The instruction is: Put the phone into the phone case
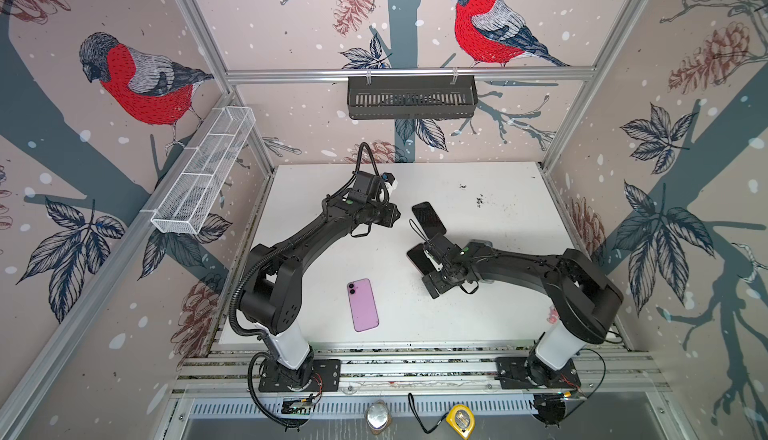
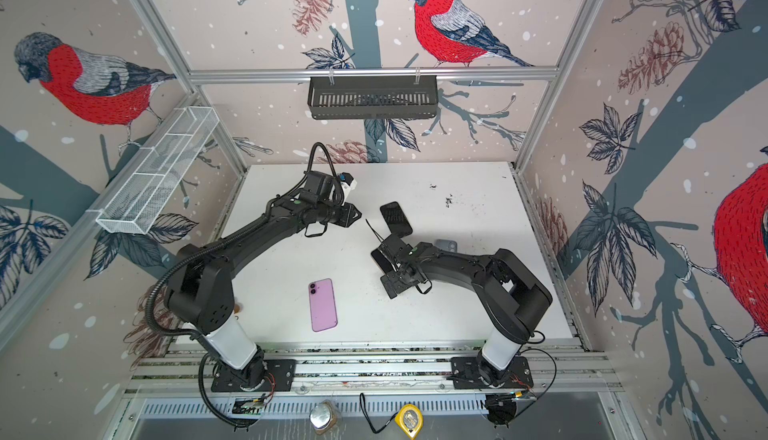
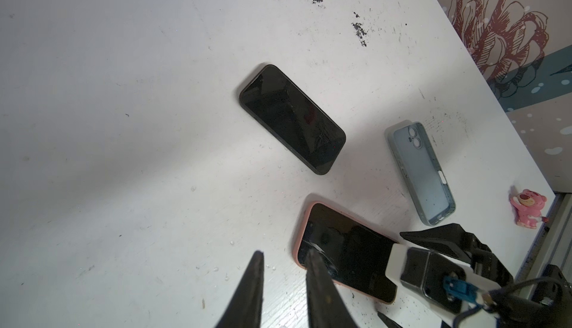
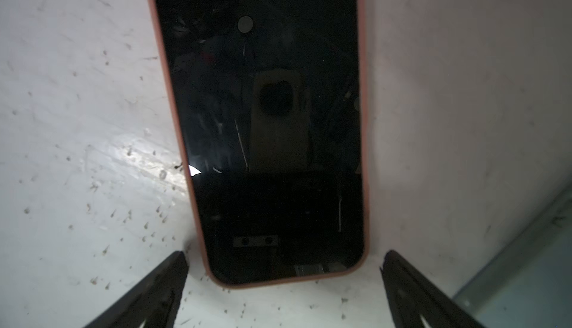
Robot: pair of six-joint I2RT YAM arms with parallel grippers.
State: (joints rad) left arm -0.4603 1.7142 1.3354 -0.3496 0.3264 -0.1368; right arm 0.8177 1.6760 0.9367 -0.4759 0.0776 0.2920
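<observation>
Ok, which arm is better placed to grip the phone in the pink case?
Right, likely. The right gripper hangs open over the phone in the pink case, jaws either side of one end. The left gripper is barely open and farther off.

The matte black jointed left arm (image 1: pixel 291 247) and right arm (image 1: pixel 536 265) are standing on white cylindrical base columns (image 1: pixel 291 346) over black screwed mounting plates (image 1: pixel 328 373). A black corrugated cable conduit (image 1: pixel 234 305) is running along the left arm. Green indicator dots (image 1: pixel 350 201) are marking the wrists. The left gripper (image 3: pixel 284 251) and right gripper (image 4: pixel 285 252) are carrying tapered black fingers (image 3: pixel 250 289).
</observation>
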